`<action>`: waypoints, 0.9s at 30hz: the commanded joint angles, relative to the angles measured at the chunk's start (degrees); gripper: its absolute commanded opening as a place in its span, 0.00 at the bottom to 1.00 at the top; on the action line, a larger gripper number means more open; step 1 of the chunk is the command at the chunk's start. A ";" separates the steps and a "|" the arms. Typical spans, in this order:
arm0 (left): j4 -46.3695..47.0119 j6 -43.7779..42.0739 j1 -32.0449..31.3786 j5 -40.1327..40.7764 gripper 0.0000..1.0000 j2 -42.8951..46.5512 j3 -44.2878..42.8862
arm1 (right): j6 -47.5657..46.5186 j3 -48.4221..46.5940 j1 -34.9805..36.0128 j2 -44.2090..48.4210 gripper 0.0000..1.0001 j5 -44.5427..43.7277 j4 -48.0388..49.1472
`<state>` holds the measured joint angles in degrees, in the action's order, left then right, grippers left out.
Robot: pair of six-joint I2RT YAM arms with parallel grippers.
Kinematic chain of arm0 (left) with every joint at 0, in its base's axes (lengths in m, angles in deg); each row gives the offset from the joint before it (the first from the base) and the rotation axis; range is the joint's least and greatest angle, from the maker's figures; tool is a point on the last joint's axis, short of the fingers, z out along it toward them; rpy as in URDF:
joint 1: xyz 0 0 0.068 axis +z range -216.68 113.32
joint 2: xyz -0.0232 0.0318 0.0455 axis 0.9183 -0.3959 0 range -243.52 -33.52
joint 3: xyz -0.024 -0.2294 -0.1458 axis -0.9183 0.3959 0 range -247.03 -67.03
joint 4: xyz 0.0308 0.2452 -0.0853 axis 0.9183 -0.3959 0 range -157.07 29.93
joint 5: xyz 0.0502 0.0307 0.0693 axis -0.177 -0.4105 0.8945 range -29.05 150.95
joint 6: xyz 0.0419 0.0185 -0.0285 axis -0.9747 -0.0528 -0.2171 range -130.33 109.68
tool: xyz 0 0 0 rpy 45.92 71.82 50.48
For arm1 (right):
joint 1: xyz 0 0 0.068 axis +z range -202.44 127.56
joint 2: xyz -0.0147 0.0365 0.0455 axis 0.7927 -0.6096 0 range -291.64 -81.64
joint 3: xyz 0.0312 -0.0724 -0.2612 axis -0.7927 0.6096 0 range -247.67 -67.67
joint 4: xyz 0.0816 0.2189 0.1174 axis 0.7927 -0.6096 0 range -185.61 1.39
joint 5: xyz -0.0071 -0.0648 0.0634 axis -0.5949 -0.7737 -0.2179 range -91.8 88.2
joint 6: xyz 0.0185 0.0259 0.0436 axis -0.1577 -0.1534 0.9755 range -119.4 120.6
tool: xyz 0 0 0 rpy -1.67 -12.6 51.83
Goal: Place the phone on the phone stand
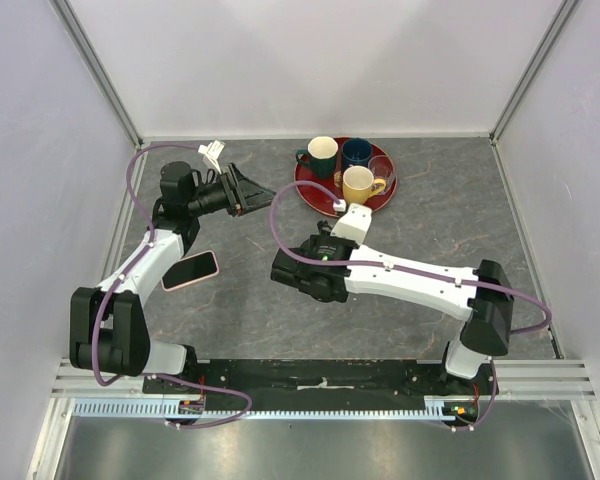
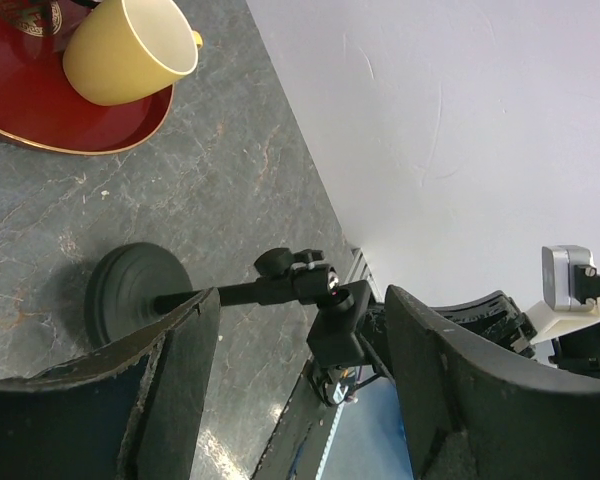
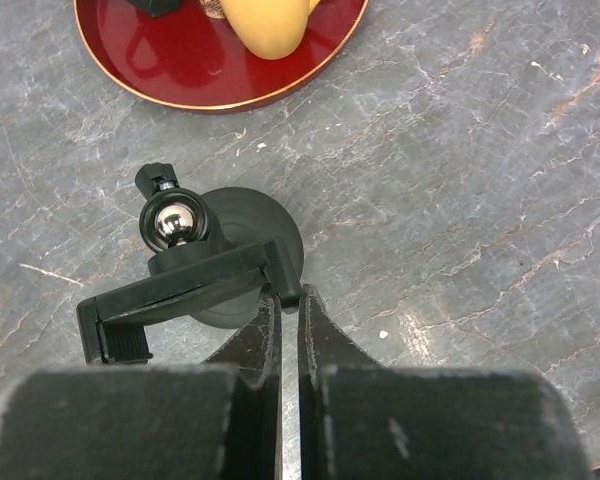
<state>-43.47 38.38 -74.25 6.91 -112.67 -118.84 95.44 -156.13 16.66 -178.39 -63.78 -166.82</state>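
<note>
Right gripper (image 3: 290,300) closed, pinching cradle edge of the phone stand (image 3: 195,275). Left gripper (image 2: 300,305) wide open. Phone (image 1: 190,270) lies flat on table (image 1: 420,230), well apart from stand. Judged rigid, light, slick-screened; grasp across the long case edges.

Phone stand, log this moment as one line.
phone stand: upright on table | right pincer: shut on it | left pincer: open, empty | phone: flat on table, not placed
</note>
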 commanded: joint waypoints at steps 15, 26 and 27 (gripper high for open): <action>0.89 -0.02 0.01 -1.50 0.73 -0.74 -2.24 | -6.51 -7.24 -0.81 -4.06 0.73 -1.84 -5.37; -2.00 -3.00 0.01 -0.45 0.72 -0.56 -2.94 | -54.57 4.65 6.93 18.50 0.93 13.26 26.48; -2.18 -3.35 0.01 -0.28 0.72 -0.56 -3.12 | -58.94 6.97 6.32 21.14 0.93 17.03 28.28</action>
<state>-44.56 37.86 -74.25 6.91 -113.48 -119.06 58.59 -158.41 24.03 -170.15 -57.05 -153.23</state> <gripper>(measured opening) 0.723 0.918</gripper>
